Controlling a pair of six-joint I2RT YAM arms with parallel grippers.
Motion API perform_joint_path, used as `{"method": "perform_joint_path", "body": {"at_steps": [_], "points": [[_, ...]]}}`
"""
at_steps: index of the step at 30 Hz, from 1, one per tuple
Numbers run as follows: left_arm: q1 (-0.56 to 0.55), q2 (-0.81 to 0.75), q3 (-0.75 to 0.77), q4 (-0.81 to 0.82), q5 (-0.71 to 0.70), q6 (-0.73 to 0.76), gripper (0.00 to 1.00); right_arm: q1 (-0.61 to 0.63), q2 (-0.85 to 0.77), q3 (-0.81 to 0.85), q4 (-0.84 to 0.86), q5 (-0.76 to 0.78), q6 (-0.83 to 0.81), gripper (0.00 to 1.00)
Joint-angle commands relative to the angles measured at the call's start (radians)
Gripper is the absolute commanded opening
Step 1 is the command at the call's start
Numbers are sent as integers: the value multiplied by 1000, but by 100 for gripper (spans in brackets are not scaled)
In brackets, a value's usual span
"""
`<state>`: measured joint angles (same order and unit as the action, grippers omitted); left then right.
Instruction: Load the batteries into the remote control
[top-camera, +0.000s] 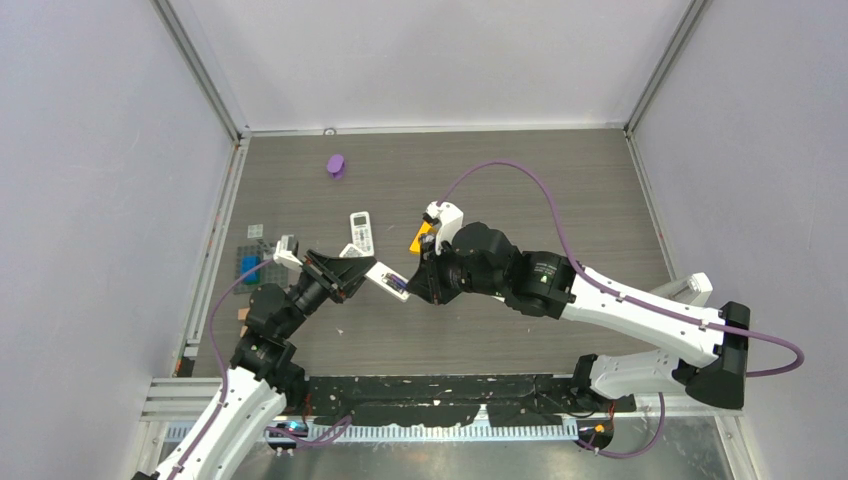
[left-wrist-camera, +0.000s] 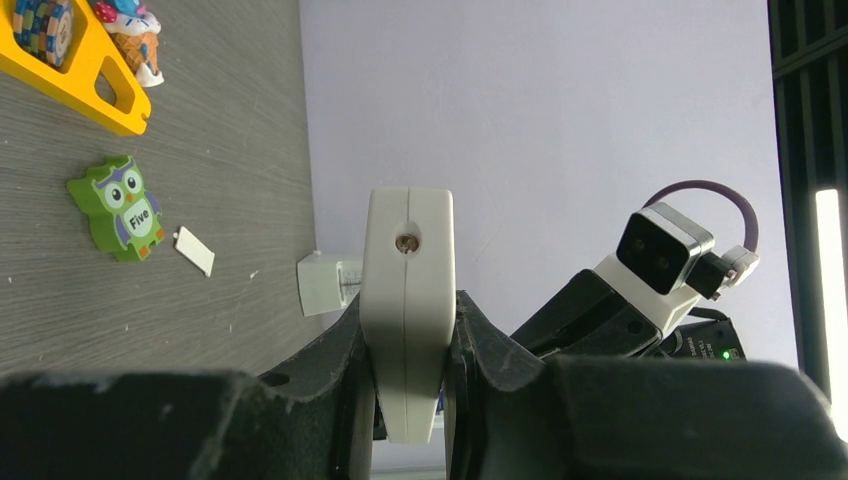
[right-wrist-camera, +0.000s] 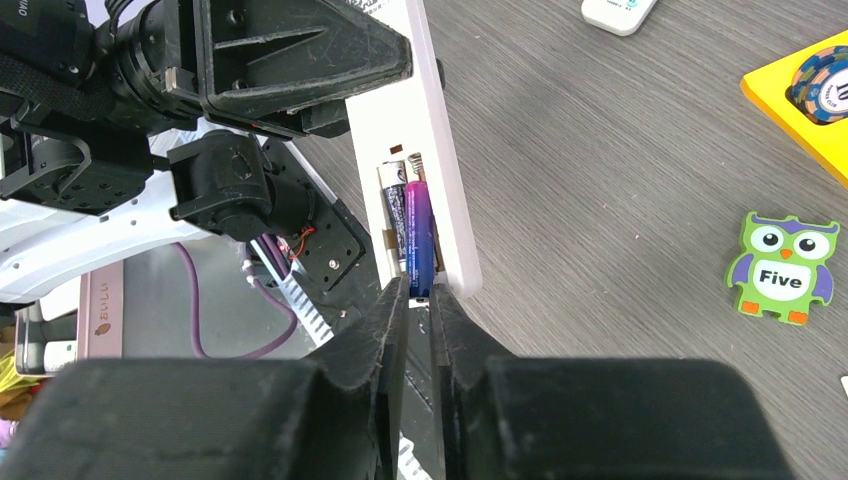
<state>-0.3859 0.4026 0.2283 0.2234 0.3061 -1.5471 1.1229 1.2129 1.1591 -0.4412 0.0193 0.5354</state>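
Top view: the left gripper (top-camera: 352, 268) holds the remote control (top-camera: 388, 281) aloft, meeting the right gripper (top-camera: 415, 280). Left wrist: its jaws clamp the remote's body. Right wrist: nearly closed jaws seemingly pinch the purple battery (right-wrist-camera: 418, 235), which lies in the open compartment (right-wrist-camera: 415, 165) beside a dark battery (right-wrist-camera: 394, 215). This looks like the seating step. Next, press it flat, then release.

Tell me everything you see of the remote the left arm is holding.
The remote is slim white plastic, clamped edgewise in the left gripper and held off the table. Its cover is off. The open bay holds a dark battery and a purple battery side by side, with a spring showing above them. The right gripper pinches the purple one's near end.
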Motion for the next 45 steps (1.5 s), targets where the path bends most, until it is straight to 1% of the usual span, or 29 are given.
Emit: {"method": "perform_joint_path", "body": {"at_steps": [1, 8, 12, 17, 25, 27, 30, 32, 34, 36, 41, 45], "points": [[-2, -11, 14, 36, -2, -2, 0, -2, 17, 21, 35, -3, 16, 14], [-2, -15, 13, 35, 0, 0, 0, -2, 33, 32, 38, 15, 17, 12], [-2, -14, 8, 33, -3, 2, 0, -2, 23, 35, 39, 26, 17, 14], [-2, -15, 6, 25, -10, 8, 0, -2, -4, 34, 36, 35, 20, 20], [-2, -19, 5, 15, -16, 15, 0, -2, -11, 32, 27, 14, 27, 22], [-2, -21, 5, 9, -20, 17, 0, -2, -15, 27, 26, 12, 29, 24], [-2, -21, 7, 1, -21, 22, 0, -2, -29, 15, 30, 9, 31, 32], [-2, -20, 6, -3, -25, 26, 0, -2, -39, 6, 37, 9, 33, 37], [-2, -18, 5, -4, -28, 27, 0, -2, -47, 4, 40, 9, 35, 38], [-2, -16, 4, -6, -32, 27, 0, -2, -51, 4, 42, 1, 37, 37], [-2, -17, 12, 0, -34, 31, 0, -2, -37, 10, 45, -44, 51, 29], [-2, -16, 14, -2, -33, 32, 0, -2, -21, 11, 49, -67, 61, 25]]}}
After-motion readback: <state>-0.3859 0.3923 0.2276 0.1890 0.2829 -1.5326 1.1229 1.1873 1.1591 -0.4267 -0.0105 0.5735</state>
